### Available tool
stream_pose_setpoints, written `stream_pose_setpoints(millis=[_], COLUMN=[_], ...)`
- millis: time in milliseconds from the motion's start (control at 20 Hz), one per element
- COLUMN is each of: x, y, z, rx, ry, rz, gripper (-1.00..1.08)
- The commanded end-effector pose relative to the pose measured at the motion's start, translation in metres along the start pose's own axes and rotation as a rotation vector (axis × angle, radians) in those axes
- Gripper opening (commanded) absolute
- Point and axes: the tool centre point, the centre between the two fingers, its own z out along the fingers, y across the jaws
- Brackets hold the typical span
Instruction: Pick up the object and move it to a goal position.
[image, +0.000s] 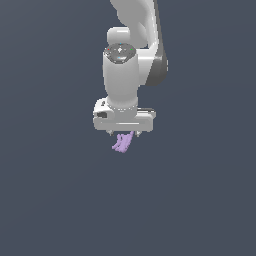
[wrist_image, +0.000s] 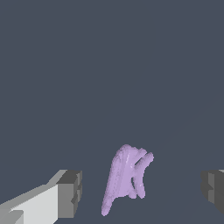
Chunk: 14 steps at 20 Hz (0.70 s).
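Hanging straight down over a plain dark grey-blue surface (image: 50, 200): white Panda arm (image: 137, 55), wrist pointing down, with the hand (image: 123, 132) at its lower end. Showing just beneath the hand in the exterior view: a small lavender lumpy object (image: 122, 142) with short finger-like prongs, much smaller than the hand's white body, leaning slightly toward the exterior view's left. Whether touching the surface or sitting just above it, impossible to tell from either view.

Standing spread wide in the wrist view: two dark grey fingertips (wrist_image: 70, 193), one on each side, with the lavender object (wrist_image: 124, 177) between them, nearer to the fingertip on the white finger than to the other one (wrist_image: 213, 190). Clear grey gaps showing on both sides of the object, so neither pad touching it. Hand released, gripping nothing.

Stretching in the wrist view: the object's long body, with several short prongs bunching at one end and a tapering tip at the other. Nothing else showing on the surface in either view.
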Motion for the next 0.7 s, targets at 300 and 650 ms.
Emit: stream_pose_setpoints(millis=[300, 650], x=[0.0, -0.0004], y=[0.0, 0.0063], z=[0.0, -0.0015], rx=[0.0, -0.005], ry=[0.0, -0.001], rz=[0.0, 0.002], gripper=[1.0, 0.28])
